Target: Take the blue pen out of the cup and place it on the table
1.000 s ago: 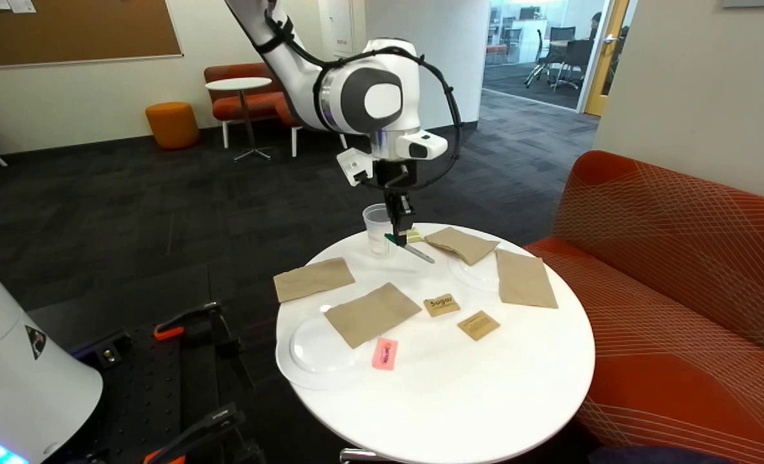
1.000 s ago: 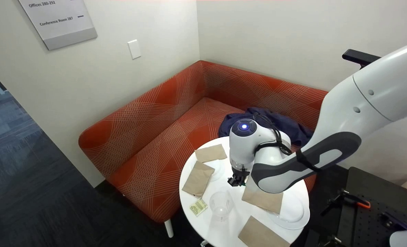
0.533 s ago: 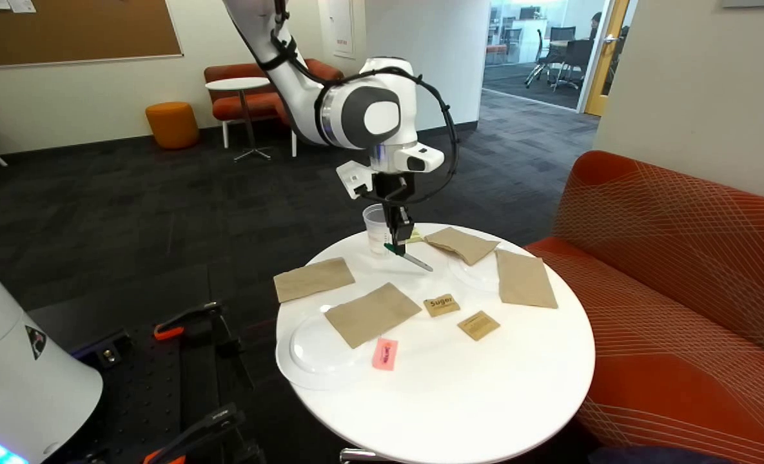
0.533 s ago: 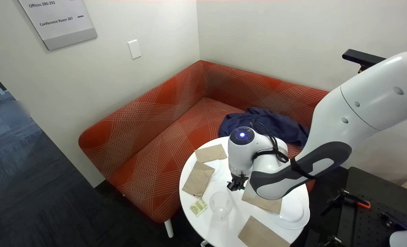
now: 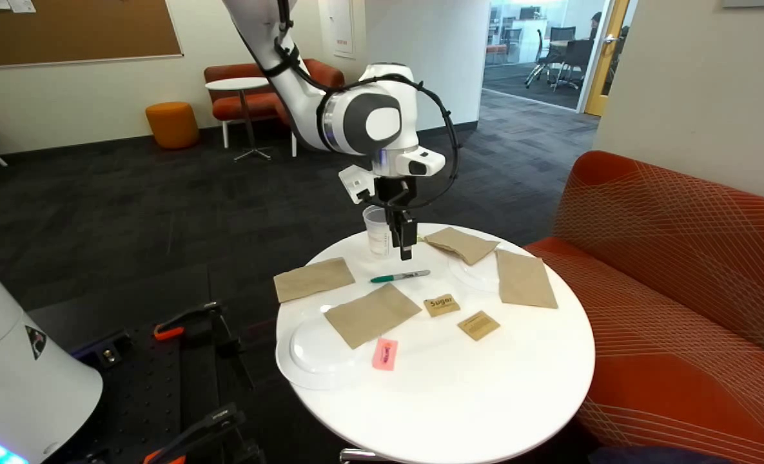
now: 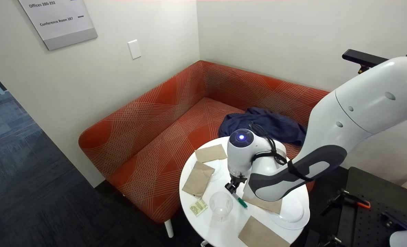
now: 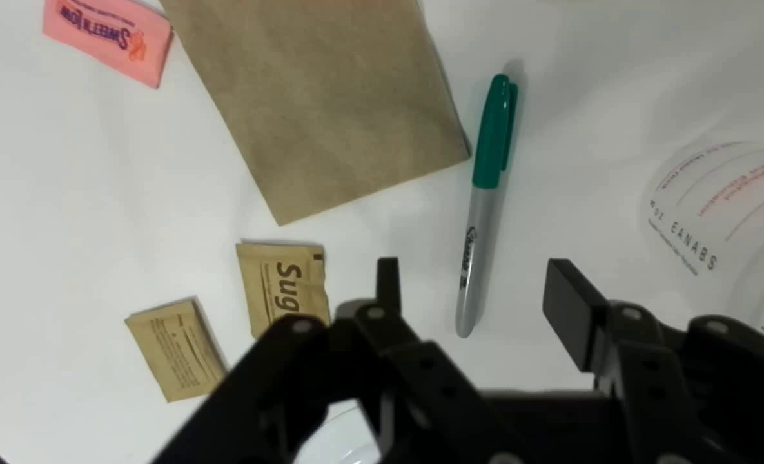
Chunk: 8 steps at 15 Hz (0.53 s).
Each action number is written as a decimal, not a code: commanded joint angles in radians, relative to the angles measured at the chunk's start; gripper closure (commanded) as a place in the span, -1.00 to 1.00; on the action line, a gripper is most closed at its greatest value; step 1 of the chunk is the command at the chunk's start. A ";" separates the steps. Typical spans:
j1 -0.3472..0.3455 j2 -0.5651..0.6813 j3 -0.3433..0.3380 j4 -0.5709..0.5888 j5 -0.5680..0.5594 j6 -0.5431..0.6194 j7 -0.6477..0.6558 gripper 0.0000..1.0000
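The pen, a grey marker with a green cap point(image 7: 492, 135), lies flat on the white round table point(image 5: 485, 393), outside the cup. In both exterior views the pen point(image 5: 400, 276) point(image 6: 241, 202) rests beside the cup. That clear tumbler point(image 5: 376, 235) point(image 6: 221, 206) point(image 7: 723, 212) stands upright, with nothing seen inside it. My gripper point(image 7: 477, 283) is open, fingers spread, a little above the table. Seen from the wrist, the pen's grey end shows between the fingers without contact. In the exterior views, the gripper point(image 5: 405, 252) point(image 6: 232, 188) hangs close above the pen, near the cup.
Brown paper napkins point(image 5: 373, 314) point(image 6: 263, 233), clear plates point(image 5: 320, 351), two sugar packets point(image 5: 441, 305) point(image 5: 478, 325) and a pink packet point(image 5: 385, 354) lie around. A yellowish packet point(image 6: 198, 207) is beside the cup. A red sofa point(image 6: 176, 137) borders the table.
The arm has come down toward the table. My fingers have opened and let go of the pen, which hung tilted between them before and now lies flat on the table.
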 commanded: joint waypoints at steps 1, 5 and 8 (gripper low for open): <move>0.022 -0.025 -0.023 -0.004 -0.003 0.021 0.025 -0.85; 0.026 -0.092 -0.036 -0.028 -0.007 0.032 0.030 -1.00; 0.031 -0.161 -0.046 -0.047 -0.022 0.018 0.038 -1.00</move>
